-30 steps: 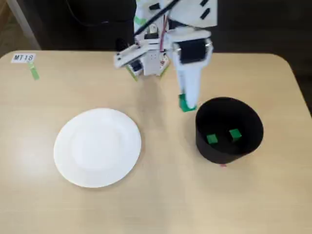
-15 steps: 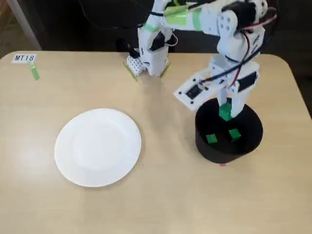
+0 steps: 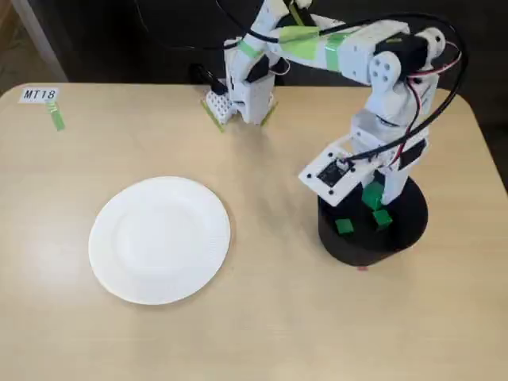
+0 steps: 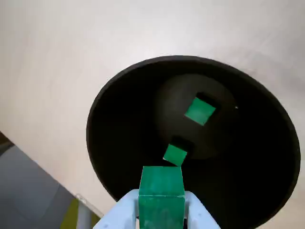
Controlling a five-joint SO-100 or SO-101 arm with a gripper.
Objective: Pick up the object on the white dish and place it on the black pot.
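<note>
Three small bright green cubes are gathering at the matte black round pot (image 3: 373,230), one of them gripped by the tool.

Lying bare on the pale wooden bench (image 3: 262,317), the ribbed white paper plate (image 3: 159,240) is holding nothing, since the carried green cube (image 4: 162,193) is sitting pinched between the white tool (image 4: 162,210) fingers over the pot's opening, presumably poised for release. Two look-alike cubes, one nearer the tool (image 4: 175,154) and one farther (image 4: 199,110), are resting apart on the pot floor.
</note>
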